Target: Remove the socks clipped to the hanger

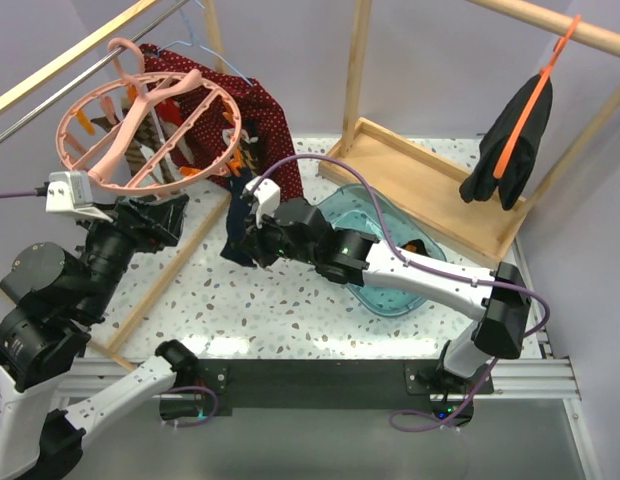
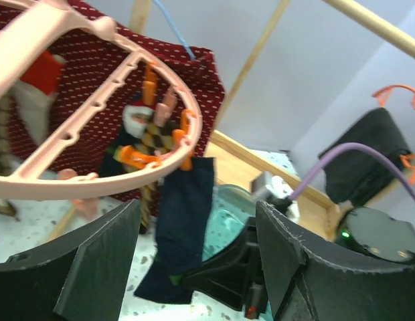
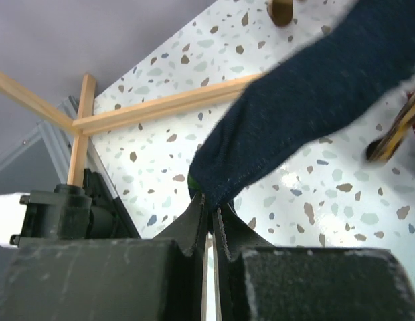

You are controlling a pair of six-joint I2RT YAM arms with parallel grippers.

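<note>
Top view / hanger: pink ring (image 1: 150, 125) hangs tilted at upper left, in front of the red dotted cloth (image 1: 265, 110).
Top view / left hand: the left hand (image 1: 160, 210) sits just under the ring's near rim, touching no sock that I can make out.
Top view / right hand: the right hand (image 1: 248, 232) reaches in from the right above the bench (image 1: 290, 300), at the navy sock (image 1: 233, 215) that drops from the ring's right side.
Top view / background: teal tub (image 1: 390, 250) under the right arm; black garment (image 1: 510, 140) hangs well apart at far right.
Left wrist view / left hand: fingers (image 2: 94, 267) spread wide with nothing between them; ring rim (image 2: 127, 177) just above.
Left wrist view / navy sock: it (image 2: 184, 221) hangs straight down from the rim, right below an orange clip (image 2: 184, 130). Can't tell whether the clip bites it.
Left wrist view / argyle sock: the argyle sock (image 2: 152, 140) is clipped inside the ring, just beside the navy one.
Left wrist view / right hand: dark body at the navy sock's lower end, partly hidden.
Right wrist view / right hand: fingers (image 3: 197, 221) pressed together, pinching the navy sock's bottom edge.
Right wrist view / navy sock: it (image 3: 314, 100) runs up and to the right from the pinch, above the speckled bench (image 3: 160, 154); wooden rail (image 3: 160, 107) behind.
</note>
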